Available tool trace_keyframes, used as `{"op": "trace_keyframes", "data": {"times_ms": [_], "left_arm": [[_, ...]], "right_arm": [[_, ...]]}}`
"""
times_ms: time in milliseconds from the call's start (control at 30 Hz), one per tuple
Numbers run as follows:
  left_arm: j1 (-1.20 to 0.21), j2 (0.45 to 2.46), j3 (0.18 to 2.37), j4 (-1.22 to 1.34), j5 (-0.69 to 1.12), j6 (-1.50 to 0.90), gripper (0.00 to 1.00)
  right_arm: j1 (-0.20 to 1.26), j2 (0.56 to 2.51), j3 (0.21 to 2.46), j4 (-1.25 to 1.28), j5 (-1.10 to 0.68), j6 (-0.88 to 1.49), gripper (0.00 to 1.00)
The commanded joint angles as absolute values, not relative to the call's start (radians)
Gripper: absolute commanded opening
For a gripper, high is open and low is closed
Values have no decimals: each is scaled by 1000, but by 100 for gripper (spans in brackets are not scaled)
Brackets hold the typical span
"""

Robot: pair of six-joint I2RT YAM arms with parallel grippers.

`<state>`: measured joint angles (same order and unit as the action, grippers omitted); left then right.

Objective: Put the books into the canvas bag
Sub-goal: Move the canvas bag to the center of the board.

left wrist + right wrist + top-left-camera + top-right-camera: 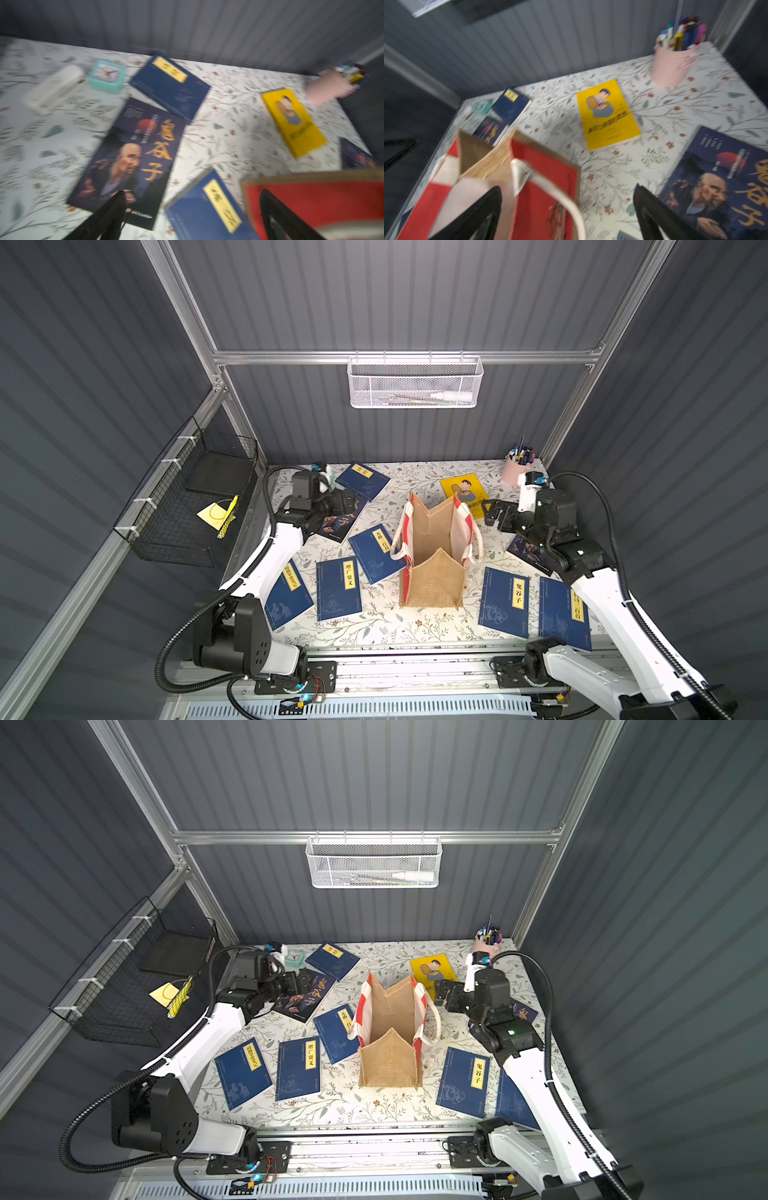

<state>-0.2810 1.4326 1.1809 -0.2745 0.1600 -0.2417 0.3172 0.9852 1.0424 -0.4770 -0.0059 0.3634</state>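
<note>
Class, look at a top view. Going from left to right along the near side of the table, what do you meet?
first navy book → second navy book → canvas bag → third navy book → fourth navy book

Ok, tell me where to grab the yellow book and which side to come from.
Grip the yellow book by its long edge nearest the pen cup, coming in low from the right with the open right end effector. It lies flat and thin, and the canvas bag stands on its other side, so that edge looks freest.
</note>
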Motion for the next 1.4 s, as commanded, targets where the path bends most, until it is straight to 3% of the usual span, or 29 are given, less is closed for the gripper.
{"op": "trace_keyframes", "data": {"times_ms": [0, 233, 467, 567, 633, 933, 1133, 1200, 1300, 1367], "left_arm": [[-411, 1426, 1284, -448, 255, -268, 99], [-608, 1534, 1392, -524, 255, -299, 97], [-649, 1659, 1405, -569, 251, -374, 56], [-653, 1674, 1423, -549, 241, -400, 43], [-653, 1684, 1451, -540, 216, -409, 40], [-648, 1782, 1534, -532, 19, -434, 37], [-611, 1876, 1610, -528, 6, -437, 46], [-599, 1883, 1625, -528, 8, -436, 55], [-582, 1868, 1637, -533, 7, -421, 66], [-573, 1843, 1642, -548, -1, -407, 73]], "right_arm": [[403, 983, 1112, -733, -10, 432, 98], [491, 1126, 1212, -896, -55, 448, 80], [492, 1282, 1270, -882, -17, 421, 27], [486, 1349, 1332, -858, -12, 372, 9], [476, 1406, 1393, -855, -13, 333, 3], [395, 1665, 1626, -798, -122, 198, 9], [371, 1810, 1829, -822, -116, 151, 14], [370, 1833, 1884, -842, -115, 150, 25], [370, 1833, 1926, -870, -112, 149, 57], [370, 1809, 1930, -890, -111, 155, 63]]}}
